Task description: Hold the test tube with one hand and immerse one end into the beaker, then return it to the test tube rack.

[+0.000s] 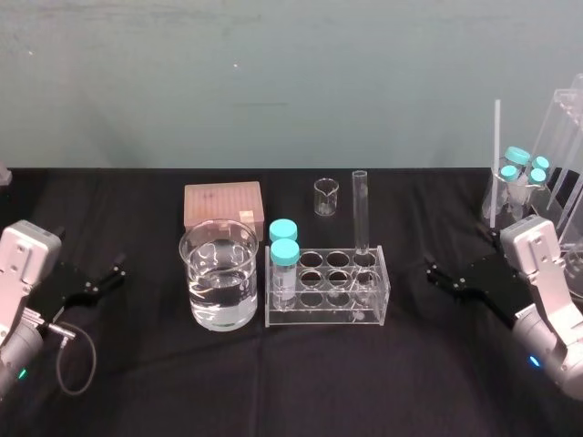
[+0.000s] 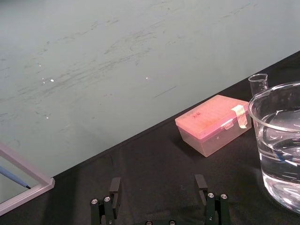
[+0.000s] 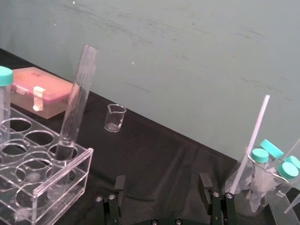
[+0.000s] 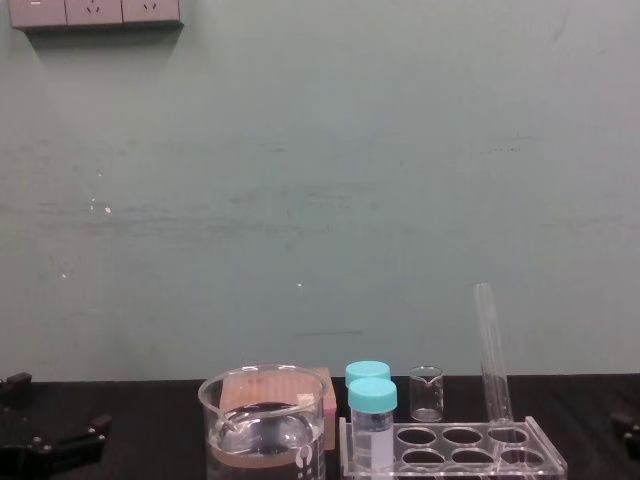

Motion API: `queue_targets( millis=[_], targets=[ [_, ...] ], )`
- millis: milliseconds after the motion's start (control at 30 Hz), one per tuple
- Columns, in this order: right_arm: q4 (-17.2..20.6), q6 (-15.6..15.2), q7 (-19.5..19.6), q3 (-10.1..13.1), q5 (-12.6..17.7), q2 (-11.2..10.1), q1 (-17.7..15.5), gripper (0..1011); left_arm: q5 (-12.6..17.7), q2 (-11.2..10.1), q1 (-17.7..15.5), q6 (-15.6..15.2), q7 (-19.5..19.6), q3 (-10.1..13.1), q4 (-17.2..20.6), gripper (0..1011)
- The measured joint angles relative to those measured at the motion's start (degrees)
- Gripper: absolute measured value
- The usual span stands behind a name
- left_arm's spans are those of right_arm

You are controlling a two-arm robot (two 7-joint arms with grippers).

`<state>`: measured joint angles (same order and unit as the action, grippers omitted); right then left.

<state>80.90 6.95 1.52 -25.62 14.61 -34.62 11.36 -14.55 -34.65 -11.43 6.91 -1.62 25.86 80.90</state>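
Note:
The test tube (image 1: pixel 361 212) stands upright in the back right hole of the clear test tube rack (image 1: pixel 373 309) at mid table; it also rises from the rack (image 3: pixel 70 174) as a tall clear tube (image 3: pixel 77 101) and shows from the side (image 4: pixel 492 352). Left of the rack sits the beaker (image 1: pixel 219 274), part full of water, its glass wall (image 2: pixel 279 140) close to my left hand. My left gripper (image 1: pixel 107 278) rests open at the table's left, its fingers (image 2: pixel 114 186) spread. On the right, my right gripper (image 1: pixel 444 277) is open, with nothing between its fingers (image 3: pixel 203 183).
Two teal-capped vials (image 1: pixel 284 259) stand in the rack's left holes. A pink box (image 1: pixel 223 205) and a tiny beaker (image 1: pixel 326 196) sit behind. A clear stand with teal-capped vials (image 1: pixel 524 168) and a white rod is at the far right. A cable loops by my left arm.

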Motion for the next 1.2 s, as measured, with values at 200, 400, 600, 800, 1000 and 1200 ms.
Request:
queue_targets(
  millis=[200,400,600,800,1000,1200],
  targets=[
    [1.50,0.40,-4.06,3.83,6.67,0.77,-1.33,1000,0.00,0.00,0.00,0.00,0.00,0.00,0.00,1000],
    [4.05,-0.69,-9.81,7.58,15.63,1.99,-2.31,1000,0.00,0.00,0.00,0.00,0.00,0.00,0.00,1000],
    [6.17,-3.66,-16.28,8.96,21.99,3.25,-2.10,1000,0.00,0.00,0.00,0.00,0.00,0.00,0.00,1000],
    [6.17,-5.69,-20.39,7.85,22.81,4.29,-0.69,1000,0.00,0.00,0.00,0.00,0.00,0.00,0.00,1000],
    [3.90,-7.10,-22.46,6.72,21.75,5.59,1.08,1000,0.00,0.00,0.00,0.00,0.00,0.00,0.00,1000],
    [-0.76,-8.25,-23.93,5.44,20.12,7.67,4.13,1000,0.00,0.00,0.00,0.00,0.00,0.00,0.00,1000]
  ],
)
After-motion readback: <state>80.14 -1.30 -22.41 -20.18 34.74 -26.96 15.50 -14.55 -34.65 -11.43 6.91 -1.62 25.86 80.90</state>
